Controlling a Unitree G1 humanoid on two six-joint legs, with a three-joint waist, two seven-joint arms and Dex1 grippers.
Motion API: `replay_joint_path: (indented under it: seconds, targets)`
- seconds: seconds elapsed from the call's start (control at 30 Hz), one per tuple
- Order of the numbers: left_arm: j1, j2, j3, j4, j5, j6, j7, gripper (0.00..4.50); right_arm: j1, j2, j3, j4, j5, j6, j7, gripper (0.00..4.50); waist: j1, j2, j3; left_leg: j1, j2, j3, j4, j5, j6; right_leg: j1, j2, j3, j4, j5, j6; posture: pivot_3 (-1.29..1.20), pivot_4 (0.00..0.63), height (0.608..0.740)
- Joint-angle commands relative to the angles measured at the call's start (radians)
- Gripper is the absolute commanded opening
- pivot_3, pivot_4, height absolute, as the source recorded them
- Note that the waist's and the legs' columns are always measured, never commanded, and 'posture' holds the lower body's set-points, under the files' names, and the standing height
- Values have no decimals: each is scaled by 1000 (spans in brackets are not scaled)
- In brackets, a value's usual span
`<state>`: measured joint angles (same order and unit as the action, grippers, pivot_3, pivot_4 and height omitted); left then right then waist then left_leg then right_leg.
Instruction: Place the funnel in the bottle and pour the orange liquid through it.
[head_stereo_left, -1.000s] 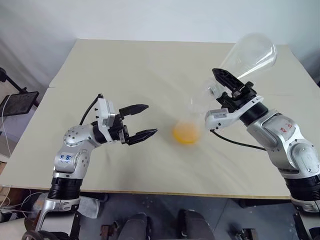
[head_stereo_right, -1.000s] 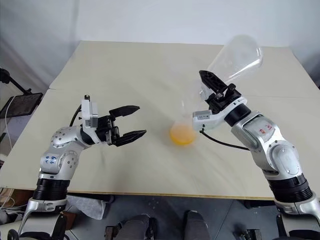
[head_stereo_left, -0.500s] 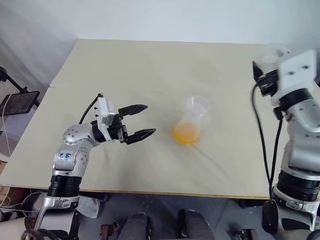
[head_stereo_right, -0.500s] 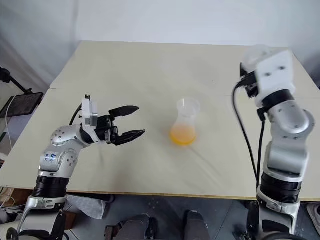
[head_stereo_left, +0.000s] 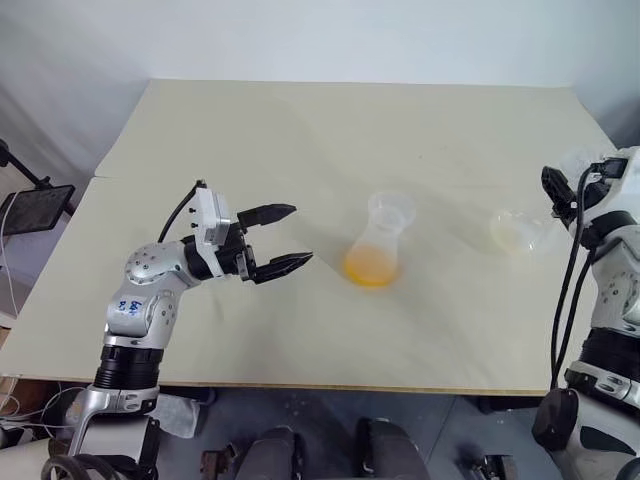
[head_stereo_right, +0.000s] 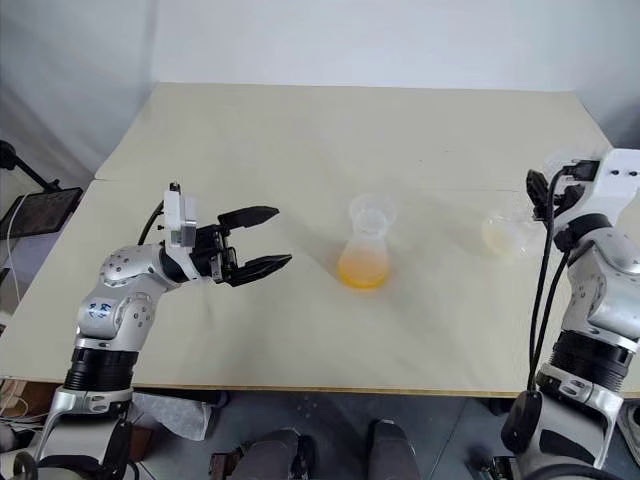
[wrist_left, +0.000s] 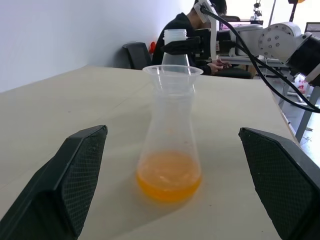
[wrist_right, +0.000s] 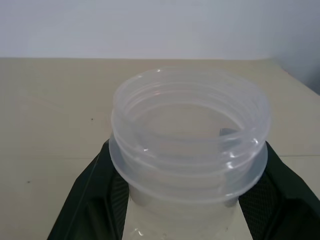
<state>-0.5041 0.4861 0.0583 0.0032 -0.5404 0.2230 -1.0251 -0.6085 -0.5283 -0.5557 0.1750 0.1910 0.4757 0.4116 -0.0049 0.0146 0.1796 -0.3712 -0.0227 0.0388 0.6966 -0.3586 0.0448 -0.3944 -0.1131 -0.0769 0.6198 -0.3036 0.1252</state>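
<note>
The bottle (head_stereo_left: 378, 245) stands upright mid-table with the clear funnel (head_stereo_left: 392, 208) seated in its neck. The orange liquid (head_stereo_left: 372, 268) pools in the bottle's base, also seen in the left wrist view as orange liquid (wrist_left: 169, 181). My left gripper (head_stereo_left: 300, 235) hovers open a short way left of the bottle, pointing at it, with nothing between its fingers (wrist_left: 75, 175). At the table's right side my right gripper (head_stereo_left: 558, 188) is shut on the neck (wrist_right: 190, 135) of the larger clear flask (head_stereo_left: 515, 232), which is held upright.
The beige table (head_stereo_left: 300, 130) stretches far back and to both sides of the bottle. A black stand with a tablet (head_stereo_left: 35, 205) sits off the table's left edge. A person (wrist_left: 200, 27) sits beyond the table in the left wrist view.
My right arm has swung right with the larger flask, turning it from tilted over the funnel to upright at the table's right side. The left gripper kept still.
</note>
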Motion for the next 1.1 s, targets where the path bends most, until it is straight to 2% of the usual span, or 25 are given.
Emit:
replay_joint_path:
  seconds: [0.03, 0.13, 0.33, 0.4, 0.57, 0.67, 0.77, 0.83, 0.87, 1.1]
  targets:
    - [-15, 15, 11, -52, -2, 7, 7, 4500, 1, -20, -13, -8, 46, -52, -12, 3446, 2, 0, 0, 0, 0, 0, 0, 0, 0, 0, 0, 0, 0, 0, 0, 0, 150, 740]
    - [-15, 22, 11, -53, -3, 13, 3, 4500, 20, -44, -13, -32, 75, -56, 4, 4488, 4, 0, 0, 0, -1, -1, 1, 0, 0, 0, -1, 0, 0, 0, 0, 0, 150, 740]
    - [-1, 44, 19, -44, -6, 19, -15, 4500, 136, -141, -47, -106, 174, -49, 134, 4488, 5, 0, 0, -1, -1, -1, 0, 0, 0, 1, -1, 0, -1, 0, 0, 0, 150, 740]
    - [12, 63, 22, -32, 0, 17, -28, 4500, 206, -191, -64, -132, 226, -6, 208, 4488, 5, 0, 0, -1, -1, -1, 0, 0, 0, 1, -1, 0, -2, 0, 0, 0, 150, 740]
    - [63, 110, 45, 6, 32, -36, -54, 4500, 389, -273, -125, -171, 291, -54, 370, 4488, 6, 0, 0, 0, 0, -1, 0, 0, 0, 2, -1, 0, -3, 0, 0, 0, 150, 740]
    - [90, 137, 64, 33, 59, -80, -61, 4500, 484, -289, -182, -211, 363, -61, 465, 4488, 6, 0, 0, 0, 1, 0, 0, 0, 0, 2, -2, 1, -4, 0, 0, 0, 150, 740]
    - [146, 178, 87, 14, 75, -93, -58, 4500, 723, -296, -144, -405, 410, -99, 695, 4488, 9, 1, 1, 0, 2, -1, -2, 0, 0, 3, -2, 2, -7, 0, 0, 0, 150, 740]
    - [173, 196, 97, 8, 119, -99, -9, 4500, 832, -279, -72, -539, 418, -109, 739, 4488, 9, 1, 1, 1, 3, -1, -4, 0, 0, 4, -2, 2, -9, 0, 0, 0, 150, 740]
    - [189, 205, 98, 6, 134, -112, -6, 4500, 872, -272, -27, -577, 366, -187, 760, 4488, 8, 0, 1, 1, 3, -1, -5, 0, 0, 4, -3, 3, -10, 0, 0, 0, 150, 740]
    - [204, 204, 102, 23, 115, -144, -36, 4500, 862, -199, 92, -615, 341, -338, 743, 4488, 13, 0, 1, 2, 2, -1, -4, 0, -1, 4, -4, 3, -9, 0, 0, 0, 150, 740]
